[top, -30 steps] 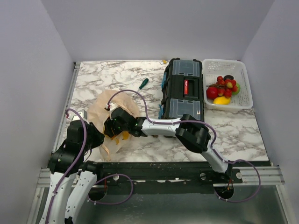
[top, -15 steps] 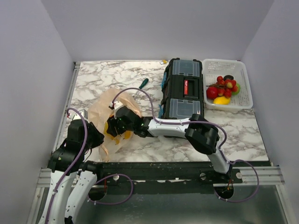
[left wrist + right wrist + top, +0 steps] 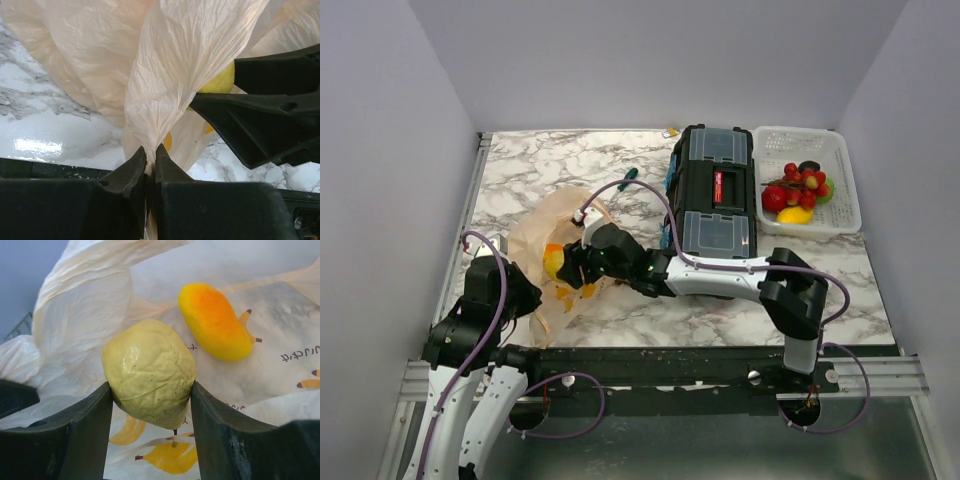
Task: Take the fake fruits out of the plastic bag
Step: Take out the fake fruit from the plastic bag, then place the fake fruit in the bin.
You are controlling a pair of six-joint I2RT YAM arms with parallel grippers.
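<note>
The left pincer (image 3: 150,162) is pinched shut on a fold of the bag (image 3: 185,65), whose crinkled film rises straight ahead of its tips. Just beyond it and to its right, the right pincer (image 3: 150,395) sits inside the open bag and grips a pale fruit (image 3: 150,367). The fruit is lumpy and yellow-green, with one finger pressed against each side. Ahead of that pincer and a little right, an orange fruit (image 3: 214,321) lies on the bag's inner film, apart from the held one. The bag rests on the surface (image 3: 530,165). Farther back and well right of both pincers stands a toolbox (image 3: 712,195), with a screwdriver (image 3: 631,173) just left of it. Right of the toolbox, a basket (image 3: 843,160) holds more fruits (image 3: 795,195).
</note>
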